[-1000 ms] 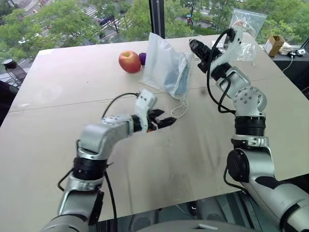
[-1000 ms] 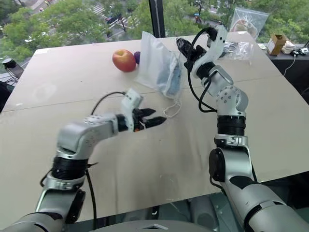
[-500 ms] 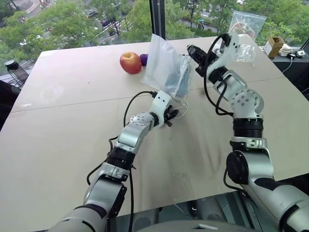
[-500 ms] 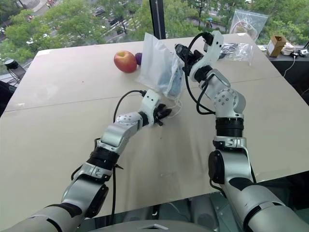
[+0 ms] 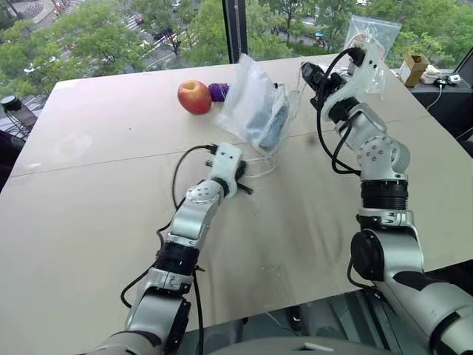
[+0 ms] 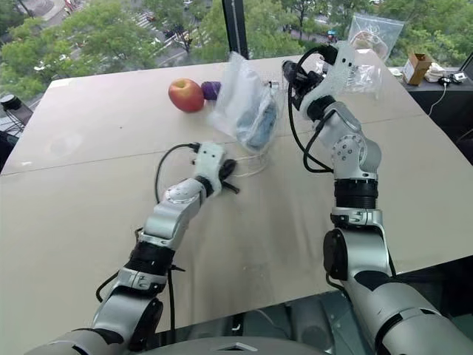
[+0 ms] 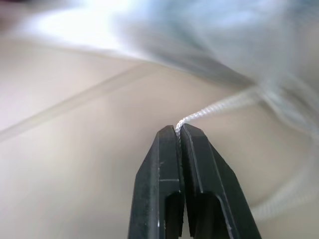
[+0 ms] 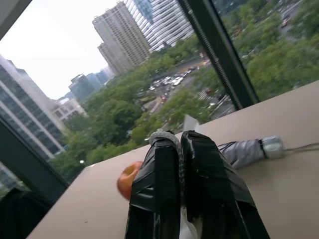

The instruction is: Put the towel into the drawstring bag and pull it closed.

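Toward the worktop's far edge: drawstring bag (image 5: 257, 111), towel (image 5: 270, 127) showing blue inside, mouth held up by right gripper (image 5: 309, 75), fingers clamped on plastic. Left gripper (image 7: 178, 130) pinched tight on white cord (image 7: 219, 107). Step: closing. Next, likely: draw cord away from bag. Worktop (image 5: 103, 192) beige, bearing apple (image 5: 194, 97); window with trees beyond.

No text, label, brand or number can be read anywhere.
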